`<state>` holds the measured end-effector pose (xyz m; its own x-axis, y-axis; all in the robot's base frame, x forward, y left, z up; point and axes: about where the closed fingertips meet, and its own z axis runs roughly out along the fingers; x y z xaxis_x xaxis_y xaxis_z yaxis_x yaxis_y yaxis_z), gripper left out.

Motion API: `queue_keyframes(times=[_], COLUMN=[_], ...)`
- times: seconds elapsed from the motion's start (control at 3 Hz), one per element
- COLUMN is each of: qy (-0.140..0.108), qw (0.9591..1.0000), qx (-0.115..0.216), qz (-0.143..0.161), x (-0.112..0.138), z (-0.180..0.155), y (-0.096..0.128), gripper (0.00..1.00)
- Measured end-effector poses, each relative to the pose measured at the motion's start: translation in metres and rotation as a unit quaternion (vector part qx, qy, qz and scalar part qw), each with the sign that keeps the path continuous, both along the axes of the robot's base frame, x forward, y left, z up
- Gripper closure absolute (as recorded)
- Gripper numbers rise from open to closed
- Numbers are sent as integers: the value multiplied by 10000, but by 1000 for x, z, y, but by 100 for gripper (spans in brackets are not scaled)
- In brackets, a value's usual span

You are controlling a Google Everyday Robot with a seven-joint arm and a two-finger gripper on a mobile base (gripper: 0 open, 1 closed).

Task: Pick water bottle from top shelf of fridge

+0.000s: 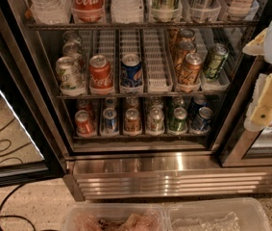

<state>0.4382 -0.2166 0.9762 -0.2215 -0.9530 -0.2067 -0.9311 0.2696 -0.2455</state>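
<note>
**Gripper off to the right, bottle on its shelf**

We see the gripper (266,81) at the right edge, in front of the fridge (174,177) door frame and outside the shelves. It stands wide open and holds nothing. The water bottle (46,4) stands at the left end of the top shelf (140,25), just beside the red Coca-Cola bottle (87,1). Cans (100,72) stand in the racks below.
</note>
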Motion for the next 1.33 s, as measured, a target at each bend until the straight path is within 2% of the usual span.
queue_keyframes(times=[0.33, 0.67, 1.0, 1.33], qy=[-1, -54, -80, -133], qw=[10000, 9999, 9959, 9757], qx=[3, 140, 784, 1804], qz=[0, -22, -443, -1238], x=[0, 2, -4, -30], z=[0, 1, -16, -33], y=[0, 1, 8, 36], gripper=[0, 0, 0, 0])
